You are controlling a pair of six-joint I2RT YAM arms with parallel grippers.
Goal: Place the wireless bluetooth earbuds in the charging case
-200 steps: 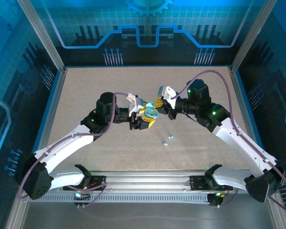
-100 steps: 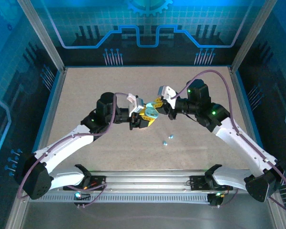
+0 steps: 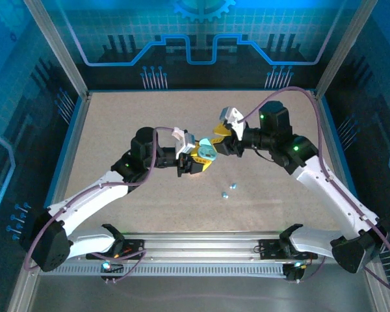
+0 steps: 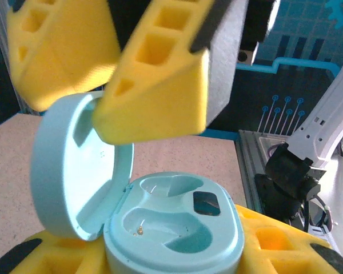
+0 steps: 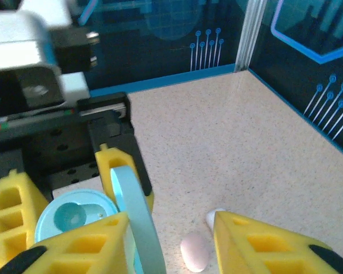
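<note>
Speckled beige bench (image 3: pixel 117 123), viewed from above and behind the 2 arm bases.

Nearest, 2 tiny pale plastic earbuds (image 3: pixel 225 194) (image 3: pixel 233 186) lie loose on the bench just beside each other, right of centre, apart from both tools and outside the case. The right wrist view shows them as small rounded pieces (image 5: pixel 194 251) on the surface between that tool's yellow fingers (image 5: pixel 263 245).

Farther in, at centre, the left tool (image 3: pixel 196 161) is clenched on the base of the pale teal, pebble-shaped plastic charging case (image 3: pixel 207 151). In the left wrist view the base (image 4: pixel 177 228) sits between the yellow finger blocks with its 2 moulded wells exposed. Its round lid (image 4: pixel 68 171) is hinged up toward the right tool.

Farthest, the right tool (image 3: pixel 218 134) meets the case from the right. Its jaws are released and stand apart, 1 on each side of the raised lid (image 5: pixel 131 211). Whether either finger touches the lid cannot be told.
</note>
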